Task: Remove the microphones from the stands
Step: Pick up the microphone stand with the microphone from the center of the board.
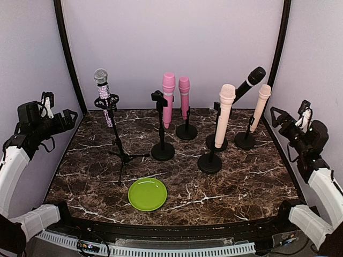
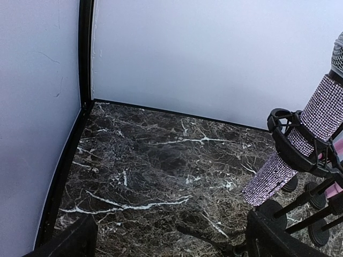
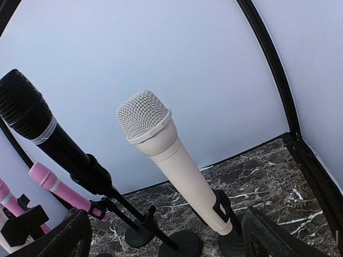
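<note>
We are holding the left gripper point(image 1: 71, 119) raised beside the left edge of the marble table point(image 1: 246, 184), jaws spread wide with nothing between them. We are holding the right gripper point(image 1: 275, 116) likewise at the right edge, jaws wide apart and empty. Every microphone is sitting in its stand, well apart from both grippers:

- The glitter microphone point(image 1: 103, 91) is in the tripod stand point(image 1: 120, 152) at the left.
- The front pink microphone point(image 1: 168, 99) and rear pink microphone point(image 1: 184, 96) are at centre.
- The black microphone point(image 1: 250, 83), front cream microphone point(image 1: 224, 115) and rear cream microphone point(image 1: 260, 107) are at the right.

A green plate point(image 1: 147, 194) is lying near the front edge.
</note>
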Robot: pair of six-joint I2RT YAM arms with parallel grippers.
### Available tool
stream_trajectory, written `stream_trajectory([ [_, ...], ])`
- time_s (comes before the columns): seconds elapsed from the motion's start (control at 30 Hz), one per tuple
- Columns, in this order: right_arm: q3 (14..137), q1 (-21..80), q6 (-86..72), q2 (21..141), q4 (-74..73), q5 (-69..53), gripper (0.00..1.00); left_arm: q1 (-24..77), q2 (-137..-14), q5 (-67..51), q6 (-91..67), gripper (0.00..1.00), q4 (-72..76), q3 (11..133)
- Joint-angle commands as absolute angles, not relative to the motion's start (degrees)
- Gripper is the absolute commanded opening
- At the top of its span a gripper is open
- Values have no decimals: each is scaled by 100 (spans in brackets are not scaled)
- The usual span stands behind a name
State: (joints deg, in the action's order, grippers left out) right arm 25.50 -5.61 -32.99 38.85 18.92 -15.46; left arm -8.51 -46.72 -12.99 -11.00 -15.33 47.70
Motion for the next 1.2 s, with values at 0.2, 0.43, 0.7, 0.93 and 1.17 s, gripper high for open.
stream_trajectory([
  [0.2,3756,139,-3164,3849,1081,-1759,99,-896,-4646,-1602,-1176,99,-1312,4655],
  [0.43,4479,1619,-2255,4329,-355,26,92,-897,-4836,-1483,-805,97,-1649,4608],
  [0.7,4912,3704,-1599,5065,-846,1368,91,-292,-4863,-2387,-727,98,-829,4863],
  [0.93,4835,4658,-1451,5366,-484,1505,91,-261,-4793,-2307,-779,98,-477,4769],
  [1.17,4658,4750,-1534,5150,-170,1974,91,-259,-4537,-2060,-546,98,-719,4615],
])
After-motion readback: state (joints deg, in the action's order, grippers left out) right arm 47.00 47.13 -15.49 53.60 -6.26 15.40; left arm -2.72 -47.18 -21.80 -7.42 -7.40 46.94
